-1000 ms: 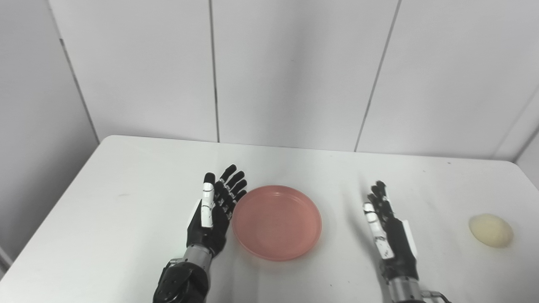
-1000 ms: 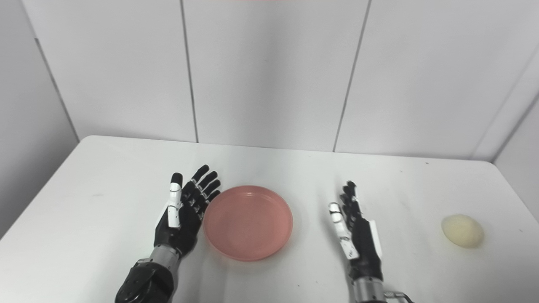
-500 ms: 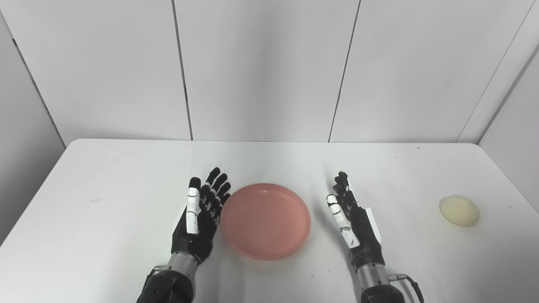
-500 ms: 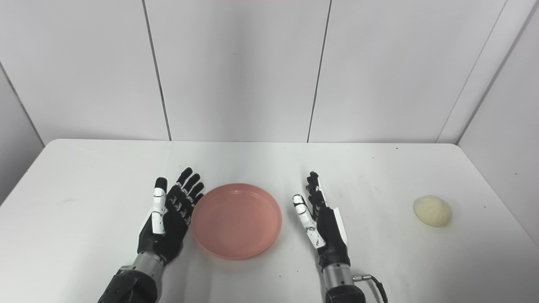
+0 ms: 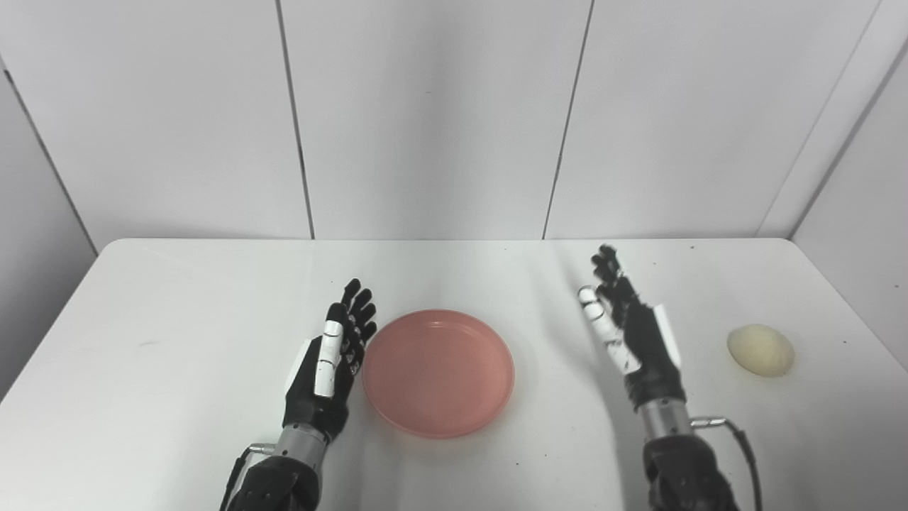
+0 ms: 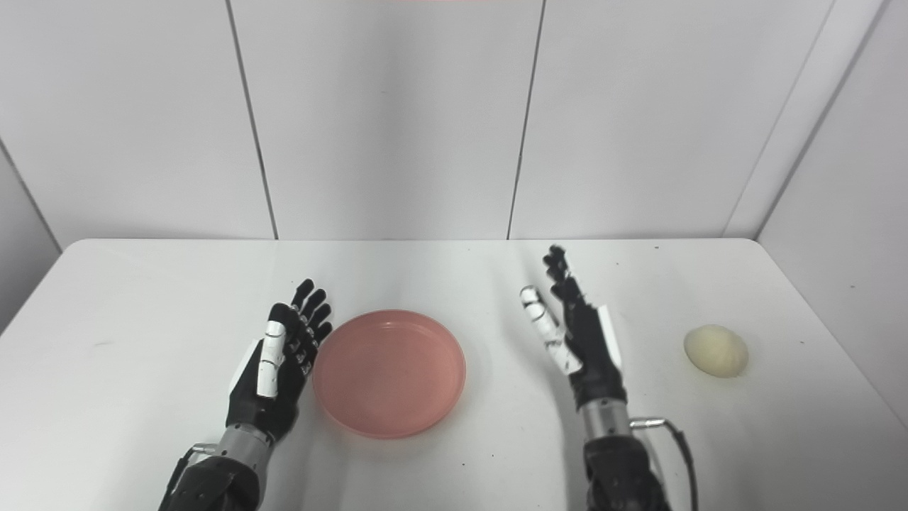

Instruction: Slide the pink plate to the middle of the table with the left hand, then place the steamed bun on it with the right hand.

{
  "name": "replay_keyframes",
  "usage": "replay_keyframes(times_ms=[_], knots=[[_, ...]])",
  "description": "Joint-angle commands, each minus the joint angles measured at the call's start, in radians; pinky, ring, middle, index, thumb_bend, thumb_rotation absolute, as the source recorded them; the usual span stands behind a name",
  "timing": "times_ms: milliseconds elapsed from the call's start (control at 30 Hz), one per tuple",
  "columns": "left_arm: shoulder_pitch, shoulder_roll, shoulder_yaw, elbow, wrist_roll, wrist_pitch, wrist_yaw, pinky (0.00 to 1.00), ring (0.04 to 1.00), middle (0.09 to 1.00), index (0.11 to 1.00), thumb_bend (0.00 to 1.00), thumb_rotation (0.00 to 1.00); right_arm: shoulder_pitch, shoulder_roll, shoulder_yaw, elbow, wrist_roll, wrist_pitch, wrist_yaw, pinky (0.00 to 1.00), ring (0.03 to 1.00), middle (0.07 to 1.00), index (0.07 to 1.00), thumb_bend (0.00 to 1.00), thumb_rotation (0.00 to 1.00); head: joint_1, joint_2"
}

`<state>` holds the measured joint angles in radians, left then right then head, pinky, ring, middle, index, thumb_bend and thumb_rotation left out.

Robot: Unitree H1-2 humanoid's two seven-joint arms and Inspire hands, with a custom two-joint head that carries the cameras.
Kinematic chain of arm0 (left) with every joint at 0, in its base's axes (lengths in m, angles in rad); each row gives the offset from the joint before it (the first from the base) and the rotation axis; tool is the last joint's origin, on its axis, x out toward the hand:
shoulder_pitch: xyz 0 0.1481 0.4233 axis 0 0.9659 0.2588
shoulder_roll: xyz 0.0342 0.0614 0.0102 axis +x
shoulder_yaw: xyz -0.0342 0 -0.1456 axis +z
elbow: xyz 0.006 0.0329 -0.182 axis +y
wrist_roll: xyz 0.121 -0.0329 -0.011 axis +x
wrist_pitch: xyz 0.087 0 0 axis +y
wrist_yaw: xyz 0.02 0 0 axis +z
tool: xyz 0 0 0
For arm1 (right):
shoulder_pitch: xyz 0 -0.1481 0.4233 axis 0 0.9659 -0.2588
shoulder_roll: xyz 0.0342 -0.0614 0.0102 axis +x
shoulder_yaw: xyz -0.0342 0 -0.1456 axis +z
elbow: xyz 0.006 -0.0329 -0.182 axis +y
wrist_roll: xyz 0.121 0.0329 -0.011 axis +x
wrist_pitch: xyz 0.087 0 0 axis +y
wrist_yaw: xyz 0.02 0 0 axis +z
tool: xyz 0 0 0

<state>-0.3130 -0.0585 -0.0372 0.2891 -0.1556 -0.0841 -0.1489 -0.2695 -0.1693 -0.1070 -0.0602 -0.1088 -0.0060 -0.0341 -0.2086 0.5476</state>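
The pink plate (image 5: pixel 438 371) lies empty near the middle of the white table (image 5: pixel 177 298). My left hand (image 5: pixel 330 362) is open, palm toward the plate, just beside its left rim. My right hand (image 5: pixel 631 333) is open and empty, raised above the table to the right of the plate. The pale yellow steamed bun (image 5: pixel 760 350) sits on the table near the right edge, to the right of my right hand. The plate (image 6: pixel 389 371), the bun (image 6: pixel 716 350) and both hands also show in the right eye view.
White wall panels (image 5: pixel 425 113) stand behind the table's far edge. The table's right edge (image 5: pixel 844 312) runs close to the bun. A thin cable (image 5: pixel 738 440) hangs by my right wrist.
The camera has shifted, so the whole scene moved in the picture. My right hand has lifted and moved forward and to the right, toward the bun. My left hand stays by the plate.
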Motion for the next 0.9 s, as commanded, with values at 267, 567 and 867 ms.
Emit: replay_keyframes(times_ms=[267, 567, 867], knots=[[0.013, 0.022, -0.003, 0.046, 0.034, -0.057, -0.011, 1.00, 1.000, 1.000, 1.000, 0.68, 1.00, -0.072, -0.237, -0.015, -0.182, -0.216, 0.300, 0.051, 0.83, 0.896, 0.904, 0.927, 0.61, 0.68, -0.077, -0.023], [0.007, 0.044, 0.009, 0.066, 0.019, -0.060, -0.028, 1.00, 1.000, 1.000, 1.000, 0.72, 1.00, -0.076, -0.309, -0.067, -0.205, -0.351, 0.476, 0.097, 0.77, 0.866, 0.882, 0.885, 0.71, 0.54, -0.186, -0.053], [0.004, 0.086, 0.019, 0.069, -0.004, -0.027, -0.058, 0.94, 1.000, 1.000, 1.000, 0.65, 1.00, -0.080, -0.282, -0.182, -0.198, -0.601, 0.476, 0.193, 0.83, 0.926, 0.927, 0.903, 0.78, 0.55, -0.307, -0.079]])
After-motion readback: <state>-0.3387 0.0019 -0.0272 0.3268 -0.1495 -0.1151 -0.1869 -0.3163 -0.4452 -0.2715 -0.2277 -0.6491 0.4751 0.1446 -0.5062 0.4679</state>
